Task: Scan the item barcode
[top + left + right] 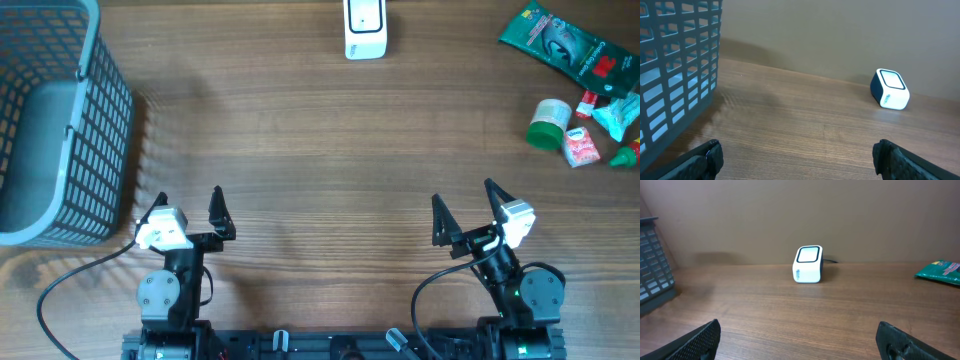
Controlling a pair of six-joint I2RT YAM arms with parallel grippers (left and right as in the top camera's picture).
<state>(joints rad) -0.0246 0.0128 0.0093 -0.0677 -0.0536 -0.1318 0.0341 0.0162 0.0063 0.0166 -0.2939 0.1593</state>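
basket point(100, 150) cropped left, scanner point(365, 35) — cropped at top

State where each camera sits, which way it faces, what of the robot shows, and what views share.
Overhead: above the table, looking straight down; both arms, left end effector and right end effector, open.
Left wrist: on the left arm, looking low across the table; own fingertips in bottom corners.
Right wrist: on the right arm, same heading; own fingertips likewise.
Shared: all three show the white scanner and grey basket; overhead and right wrist also the green packet.
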